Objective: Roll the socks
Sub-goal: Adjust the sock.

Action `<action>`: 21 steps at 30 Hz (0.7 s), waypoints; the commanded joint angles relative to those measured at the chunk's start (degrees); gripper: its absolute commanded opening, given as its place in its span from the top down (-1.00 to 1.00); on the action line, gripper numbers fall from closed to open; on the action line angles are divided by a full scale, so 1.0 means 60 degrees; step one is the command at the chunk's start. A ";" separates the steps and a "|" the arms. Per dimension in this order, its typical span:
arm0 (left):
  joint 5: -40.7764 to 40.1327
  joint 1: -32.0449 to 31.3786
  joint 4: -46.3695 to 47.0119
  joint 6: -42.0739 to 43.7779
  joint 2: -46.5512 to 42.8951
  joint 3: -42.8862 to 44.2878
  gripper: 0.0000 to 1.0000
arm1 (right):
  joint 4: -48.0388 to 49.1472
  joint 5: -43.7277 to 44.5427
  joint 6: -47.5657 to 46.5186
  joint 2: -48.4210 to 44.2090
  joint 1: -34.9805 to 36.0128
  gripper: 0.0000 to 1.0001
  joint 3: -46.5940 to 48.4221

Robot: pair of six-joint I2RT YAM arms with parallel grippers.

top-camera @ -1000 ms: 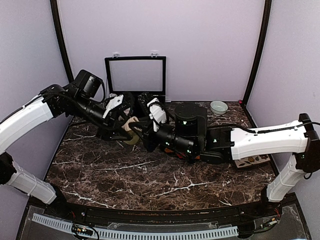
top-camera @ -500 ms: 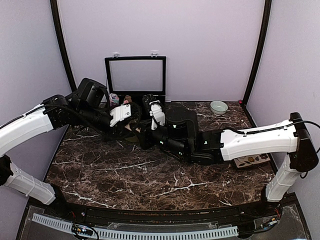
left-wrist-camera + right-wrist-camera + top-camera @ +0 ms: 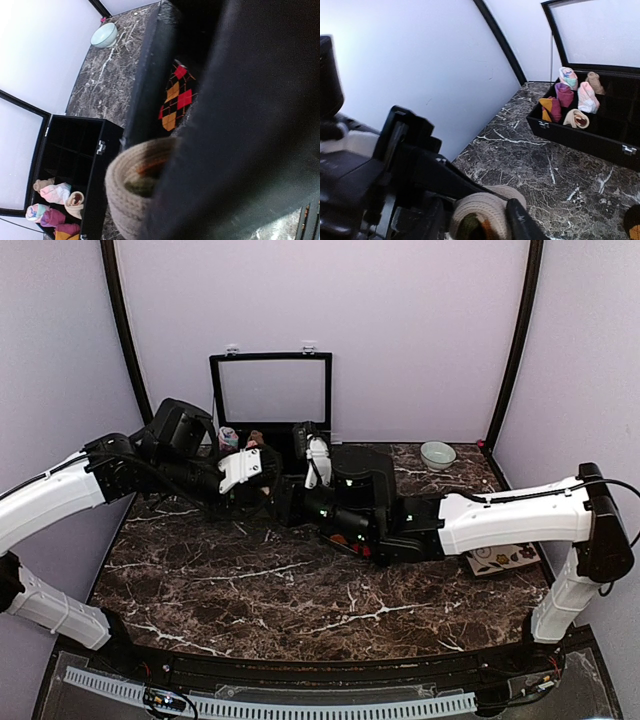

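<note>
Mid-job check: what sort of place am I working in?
Probably a lab test booth, not a home: plain lilac walls enclose a marble-patterned table, with a black compartmented box of sock rolls.

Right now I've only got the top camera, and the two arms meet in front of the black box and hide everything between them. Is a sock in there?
Observer: Yes. The right wrist view shows a cream striped sock roll, its cuff gaping open, low in the frame.
Operator: And the argyle one?
Observer: The left wrist view shows a black argyle sock with red and orange diamonds just past that roll, mostly covered by dark arm parts.
Operator: Any room left in the box?
Observer: About six small sock rolls crowd one end of the black box; the other compartments in view look empty.
</note>
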 commanded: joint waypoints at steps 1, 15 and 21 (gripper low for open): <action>0.1949 0.0341 -0.0909 -0.0474 0.0042 0.0832 1.00 | 0.0980 -0.1038 -0.0540 -0.0660 0.0207 -0.02 -0.0265; 0.7641 0.0598 -0.5314 0.0510 0.1634 0.3451 1.00 | 0.1084 -0.4530 -0.2715 -0.2302 -0.0417 0.39 -0.1671; 0.8256 0.0602 -0.5913 0.0633 0.2028 0.4086 1.00 | 0.0026 -0.5051 -0.2802 -0.2229 -0.0527 0.34 -0.1257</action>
